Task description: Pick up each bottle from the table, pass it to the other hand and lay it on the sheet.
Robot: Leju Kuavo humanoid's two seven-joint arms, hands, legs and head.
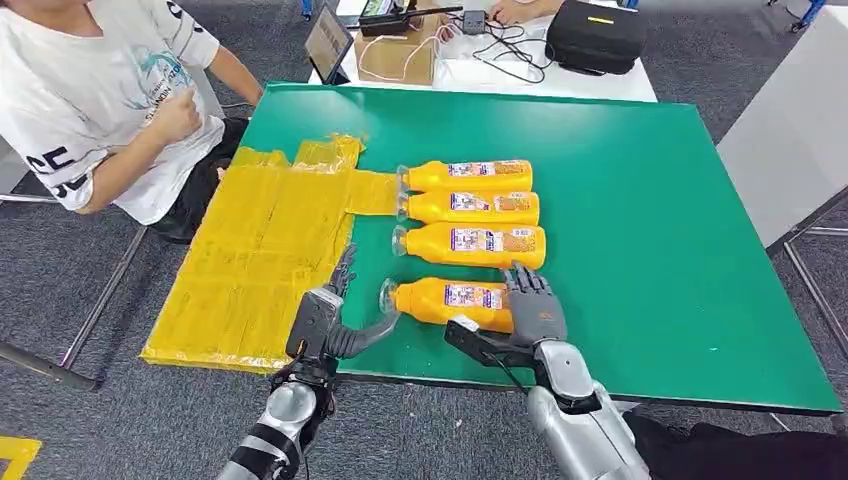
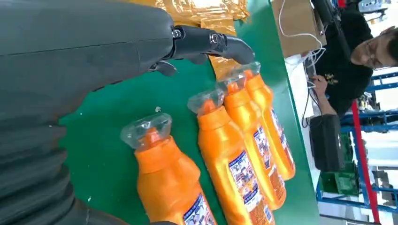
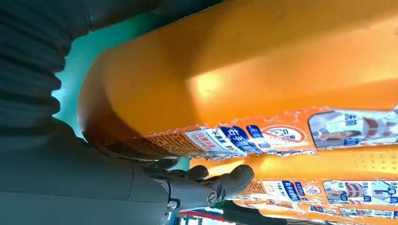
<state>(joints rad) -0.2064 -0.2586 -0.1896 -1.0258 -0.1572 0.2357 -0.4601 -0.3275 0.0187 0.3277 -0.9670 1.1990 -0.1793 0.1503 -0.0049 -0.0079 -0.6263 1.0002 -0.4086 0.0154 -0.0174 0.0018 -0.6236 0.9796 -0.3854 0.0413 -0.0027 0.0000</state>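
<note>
Pickup of nearest bottle

Right hand (image 1: pixel 532 312) wraps base of nearest bottle (image 1: pixel 455 300), lying on green table (image 1: pixel 650 200) beside three more. Left hand (image 1: pixel 325 315) open near cap, holding nothing. Next: lift, pass to left hand, lay on yellow sheet (image 1: pixel 250 260).

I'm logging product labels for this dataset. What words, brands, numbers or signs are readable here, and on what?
Nearest bottle: label carries blue Chinese print and a red crossed-circle sign; "右手" ("right hand") is readable, the smaller print too blurred.
Other three bottles: same labels, smaller print not legible.
Person's white T-shirt: grey chest print and large black marks at the hem, not legible.
Tablet screen behind the green table: unreadable.
No other text can be quoted for certain.
</note>
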